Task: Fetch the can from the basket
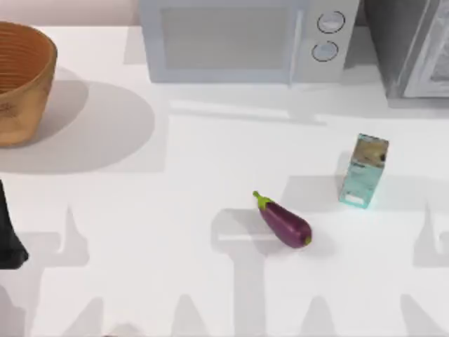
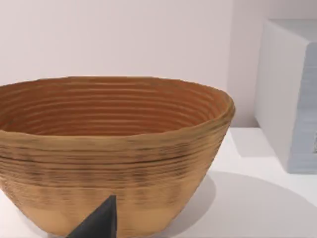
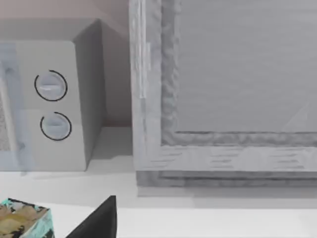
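The orange-brown wicker basket (image 1: 21,81) stands at the table's back left corner, partly cut off by the top view's edge. The left wrist view faces its ribbed wall (image 2: 114,168) from close by and a little above the rim; the floor of the basket is hidden behind the near wall. The can is hidden from view. My left arm (image 1: 10,239) sits at the table's left edge, in front of the basket, and a dark part of my left gripper (image 2: 99,223) shows low in the left wrist view. A dark part of my right gripper (image 3: 99,220) shows in the right wrist view.
A purple eggplant (image 1: 284,221) lies mid-table. A teal carton (image 1: 365,172) stands to its right, also seen as the carton (image 3: 22,218) close by. A grey microwave (image 1: 238,38) and a grey cabinet (image 1: 414,45) line the back edge.
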Robot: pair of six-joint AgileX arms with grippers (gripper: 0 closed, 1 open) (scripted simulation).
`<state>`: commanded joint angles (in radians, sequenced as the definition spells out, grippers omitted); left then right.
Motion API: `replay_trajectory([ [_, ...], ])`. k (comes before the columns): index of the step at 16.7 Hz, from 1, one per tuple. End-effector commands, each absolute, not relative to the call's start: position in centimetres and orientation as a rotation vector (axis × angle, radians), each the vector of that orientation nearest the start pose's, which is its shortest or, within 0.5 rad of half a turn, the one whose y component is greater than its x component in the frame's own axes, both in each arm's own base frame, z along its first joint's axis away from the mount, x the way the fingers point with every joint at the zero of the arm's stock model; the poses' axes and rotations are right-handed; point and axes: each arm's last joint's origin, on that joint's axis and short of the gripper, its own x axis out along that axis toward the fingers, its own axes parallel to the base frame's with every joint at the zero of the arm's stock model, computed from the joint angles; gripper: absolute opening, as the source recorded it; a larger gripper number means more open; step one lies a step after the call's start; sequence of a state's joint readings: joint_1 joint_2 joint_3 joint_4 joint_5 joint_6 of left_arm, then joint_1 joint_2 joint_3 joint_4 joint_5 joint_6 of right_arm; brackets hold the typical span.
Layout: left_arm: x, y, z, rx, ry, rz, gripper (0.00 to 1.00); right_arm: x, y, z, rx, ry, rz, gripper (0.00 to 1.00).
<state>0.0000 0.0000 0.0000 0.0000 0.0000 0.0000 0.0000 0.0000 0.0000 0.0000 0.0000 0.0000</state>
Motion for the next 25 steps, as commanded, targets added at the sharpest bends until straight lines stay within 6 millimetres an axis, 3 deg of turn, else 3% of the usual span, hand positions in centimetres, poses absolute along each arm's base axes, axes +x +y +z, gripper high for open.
replay_trajectory([
  [3, 10.6, -0.1, 16.2, 0.001, 0.004, 0.001, 1.0, 10.6, -0.1, 16.0, 0.0, 0.0, 0.0, 1.0],
  [6, 10.5, -0.1, 17.9, 0.01, 0.035, 0.004, 1.0, 10.6, -0.1, 16.0, 0.0, 0.0, 0.0, 1.0],
  [11, 11.2, 0.0, 24.8, 0.04, 0.133, -0.012, 1.0, 10.6, -0.1, 16.0, 0.0, 0.0, 0.0, 1.0],
  [14, 13.5, 0.2, 29.7, 0.073, 0.233, -0.029, 1.0, 10.6, -0.1, 16.0, 0.0, 0.0, 0.0, 1.0],
  [17, 17.8, 0.6, 33.6, 0.105, 0.376, -0.05, 1.0, 10.6, -0.1, 16.0, 0.0, 0.0, 0.0, 1.0],
  [20, 23.9, 1.4, 35.8, 0.128, 0.555, -0.085, 1.0, 10.6, -0.1, 16.0, 0.0, 0.0, 0.0, 1.0],
  [22, 28.7, 2.0, 35.9, 0.133, 0.687, -0.114, 1.0, 10.6, -0.1, 16.0, 0.0, 0.0, 0.0, 1.0],
  [25, 36.1, 3.2, 34.0, 0.122, 0.881, -0.152, 1.0, 10.6, -0.1, 16.0, 0.0, 0.0, 0.0, 1.0],
])
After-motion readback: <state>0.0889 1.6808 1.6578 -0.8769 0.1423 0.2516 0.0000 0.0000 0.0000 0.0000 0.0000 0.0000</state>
